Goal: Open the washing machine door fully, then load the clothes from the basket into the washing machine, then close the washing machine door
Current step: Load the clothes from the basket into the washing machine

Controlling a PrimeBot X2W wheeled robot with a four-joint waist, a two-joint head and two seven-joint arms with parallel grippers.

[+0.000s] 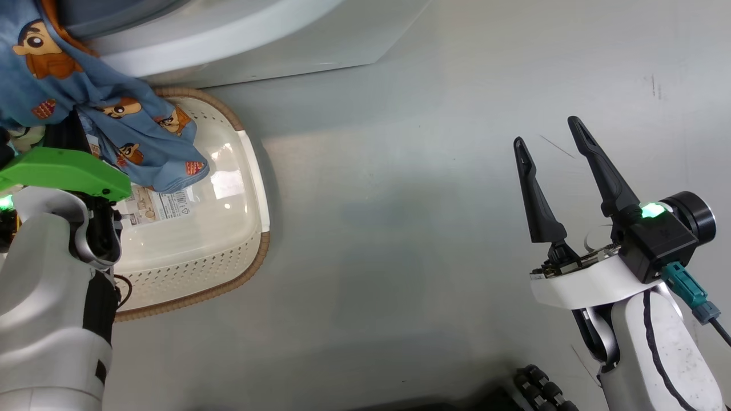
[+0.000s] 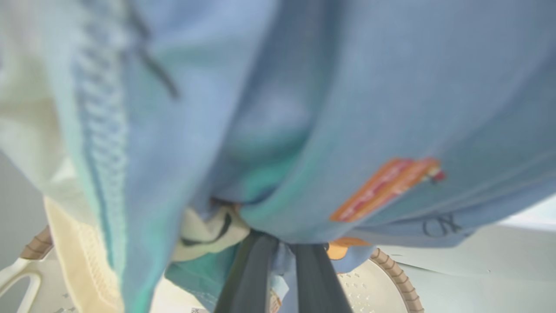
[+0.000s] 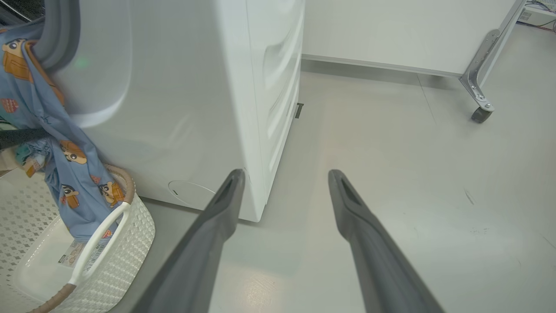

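Note:
Light blue clothes (image 1: 131,131) with orange prints hang from the grey gasket (image 3: 61,34) of the white washing machine (image 3: 195,108) down into the cream basket (image 1: 260,251). In the left wrist view my left gripper (image 2: 280,243) is shut on the blue and white clothes (image 2: 304,108), which bunch over its fingertips. My right gripper (image 1: 545,132) hangs open over bare floor, well right of the basket, with nothing between its fingers (image 3: 217,217). The basket's floor shows a label sticker (image 1: 163,205). The washing machine door is out of view.
The basket (image 3: 130,226) stands on the grey floor against the washer's front (image 1: 257,34). A metal leg on a caster (image 3: 480,87) stands at the far right beside a white panel. Dark wheels of my base (image 1: 537,388) show near the bottom edge.

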